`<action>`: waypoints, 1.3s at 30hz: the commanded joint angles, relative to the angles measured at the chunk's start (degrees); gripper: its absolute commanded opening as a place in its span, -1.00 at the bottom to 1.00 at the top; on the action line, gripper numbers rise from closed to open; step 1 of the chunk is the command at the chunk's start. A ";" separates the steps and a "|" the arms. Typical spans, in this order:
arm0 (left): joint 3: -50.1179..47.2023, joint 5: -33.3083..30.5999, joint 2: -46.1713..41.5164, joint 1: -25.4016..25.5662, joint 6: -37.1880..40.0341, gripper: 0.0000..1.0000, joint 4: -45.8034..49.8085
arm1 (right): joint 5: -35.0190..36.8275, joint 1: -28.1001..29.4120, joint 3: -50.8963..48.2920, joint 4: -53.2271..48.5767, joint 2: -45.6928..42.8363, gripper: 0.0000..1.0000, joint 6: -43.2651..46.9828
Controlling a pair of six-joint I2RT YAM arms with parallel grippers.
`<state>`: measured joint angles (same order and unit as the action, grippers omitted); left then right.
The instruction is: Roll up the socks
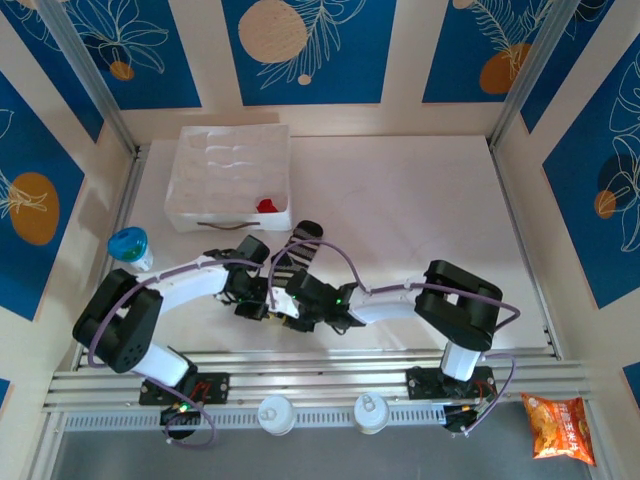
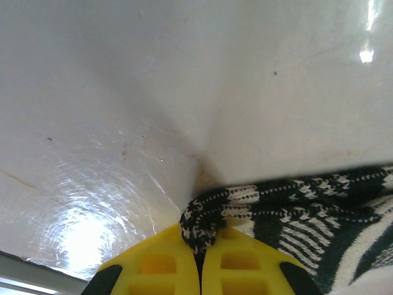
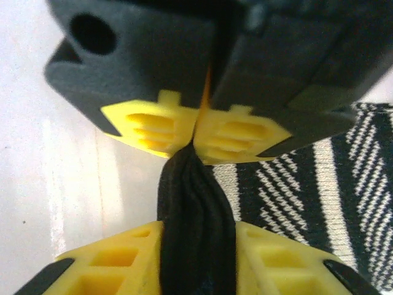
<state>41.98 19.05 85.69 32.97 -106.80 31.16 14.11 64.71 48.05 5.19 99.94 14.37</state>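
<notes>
The striped sock [image 1: 300,250] is laid toward the near edge of the tabletop [image 1: 420,220], and the red sock [image 1: 268,205] is kept in the tray [image 1: 200,218] at the far left corner. The striped sock's edge is pinched in the shut jaws of the left gripper [image 2: 199,236], and a black fold of it lies between the closing jaws of the right gripper [image 3: 198,246].

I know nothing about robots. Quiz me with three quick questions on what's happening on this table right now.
1. True or false: the red sock lies in the white tray.
2. What does the left gripper pinch? A) striped sock B) red sock C) white tray
3. How many grippers grip the striped sock?

Key: 1 true; 2 A; 3 one, as the right gripper is still closing on it.
</notes>
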 commanded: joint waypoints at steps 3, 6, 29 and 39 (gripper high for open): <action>0.38 -1.01 1.47 -0.96 1.24 -1.00 2.94 | 1.15 -0.95 1.61 -2.45 1.63 -0.79 -3.79; 0.43 -0.84 1.50 -1.08 1.71 -1.00 2.69 | -0.92 -1.32 1.96 -3.73 1.50 -1.00 -5.29; -13.21 -8.09 -22.26 0.38 19.80 -0.50 -16.22 | -40.85 -16.90 17.07 -24.06 14.96 -1.00 -25.95; -15.08 -9.03 -16.35 1.52 22.54 -0.21 -24.01 | -43.81 -19.51 20.06 -27.79 17.88 -1.00 -28.84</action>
<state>27.97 11.31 67.55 34.00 -86.32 11.79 -28.99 45.71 67.64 -16.82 115.55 -12.60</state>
